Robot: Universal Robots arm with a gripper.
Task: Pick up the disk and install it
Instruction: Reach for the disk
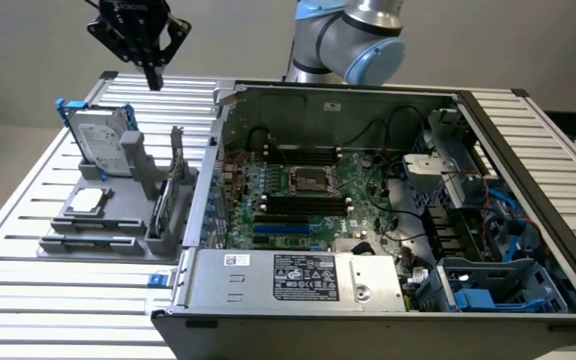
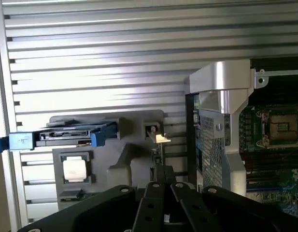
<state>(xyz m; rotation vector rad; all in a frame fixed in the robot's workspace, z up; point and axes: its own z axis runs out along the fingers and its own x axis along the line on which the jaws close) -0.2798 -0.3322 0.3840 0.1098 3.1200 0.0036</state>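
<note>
The disk (image 1: 103,142) stands on edge in a grey holder (image 1: 118,225) at the exterior view's left, a silver drive with a white label and blue rails. In the wrist view the disk (image 2: 66,137) shows edge-on, with blue rail ends on both sides. My gripper (image 1: 154,81) hangs in the air above and a little behind the disk, well apart from it. Its fingers (image 2: 161,181) are shut together with nothing between them.
A small square silver chip (image 1: 88,199) lies in the holder in front of the disk. The open computer case (image 1: 213,172) stands right of the holder, with the motherboard (image 1: 308,195), a silver power-supply box (image 1: 303,276) and a blue drive bay (image 1: 488,289). Everything rests on the slatted metal table (image 1: 28,217).
</note>
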